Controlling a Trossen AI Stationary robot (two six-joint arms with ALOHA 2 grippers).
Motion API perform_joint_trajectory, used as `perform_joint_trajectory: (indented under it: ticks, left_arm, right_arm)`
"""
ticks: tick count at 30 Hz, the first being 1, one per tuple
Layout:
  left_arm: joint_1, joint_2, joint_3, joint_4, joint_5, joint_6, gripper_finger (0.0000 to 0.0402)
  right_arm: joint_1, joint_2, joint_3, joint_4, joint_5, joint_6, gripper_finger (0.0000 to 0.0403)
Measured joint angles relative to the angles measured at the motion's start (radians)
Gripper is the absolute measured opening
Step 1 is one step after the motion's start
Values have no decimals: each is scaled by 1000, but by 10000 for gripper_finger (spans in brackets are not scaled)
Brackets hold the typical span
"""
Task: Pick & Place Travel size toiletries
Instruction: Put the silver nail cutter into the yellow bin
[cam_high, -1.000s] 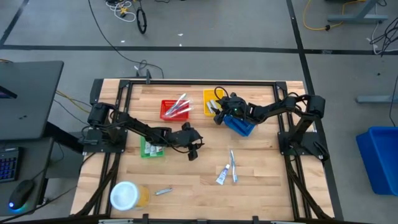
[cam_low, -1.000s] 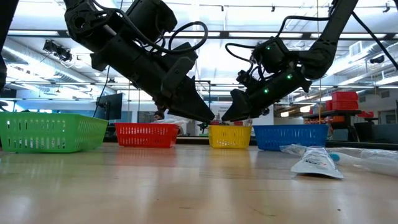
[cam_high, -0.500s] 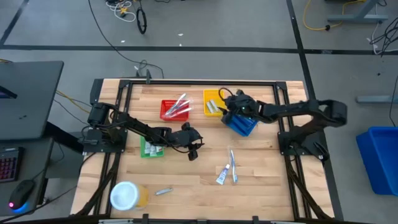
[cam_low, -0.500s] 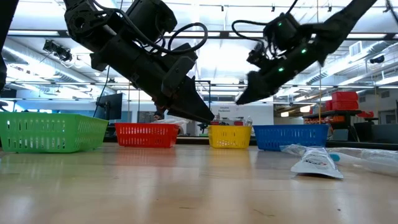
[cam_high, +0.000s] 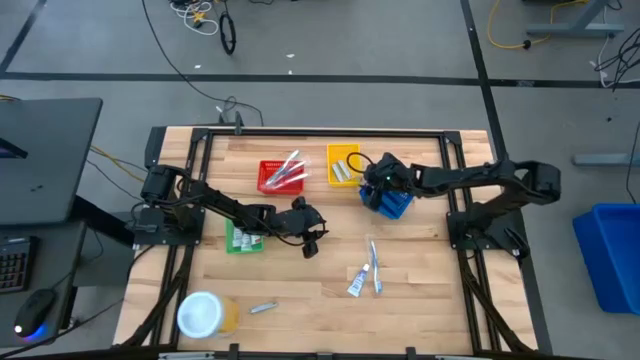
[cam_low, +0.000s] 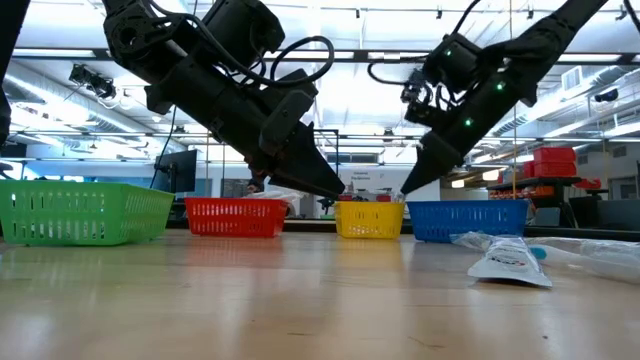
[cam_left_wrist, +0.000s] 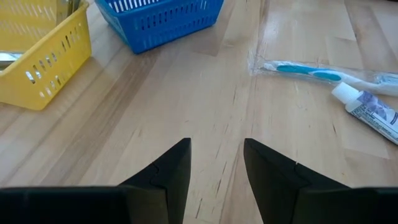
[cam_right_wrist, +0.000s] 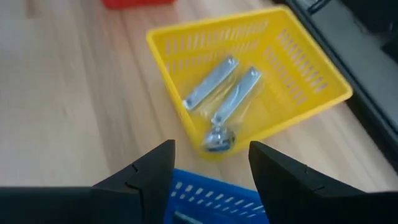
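A toothbrush (cam_left_wrist: 311, 70) and tube (cam_left_wrist: 370, 112) lie on the wooden tabletop (cam_high: 300, 290); both hands, left hand (cam_left_wrist: 216, 163) and right hand (cam_right_wrist: 211, 163), hang apart-fingered and empty.

**Toiletries: positions on table**

Two flat silver wrapped nail clippers lie side by side in yellow plastic basket (cam_right_wrist: 311, 68). Pale slim toothbrushes (cam_high: 288, 168) lean bunched in red plastic basket (cam_high: 268, 180). Blue-handled wrapped toothbrush (cam_left_wrist: 311, 70) and white tube (cam_left_wrist: 370, 112) lie flat together on wood tabletop (cam_left_wrist: 205, 99), right-centre. Small silver item (cam_high: 263, 308) lies near front edge.

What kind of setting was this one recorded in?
Probably a robotics lab or workshop: a framed wooden table on grey concrete floor with loose cables, a computer desk beside it, and open industrial ceiling lighting.
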Motion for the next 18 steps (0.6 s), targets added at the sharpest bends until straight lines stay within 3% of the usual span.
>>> perform_joint_trajectory:
  ticks: [11, 18]
  left_arm:
    - [0, 0, 0, -3, 0, 1, 157]
    - [0, 0, 0, -3, 1, 24, 157]
  right_arm:
    - [-15, 39, 0, 139, 142, -88, 211]
    - [-41, 37, 0, 126, 169, -105, 201]
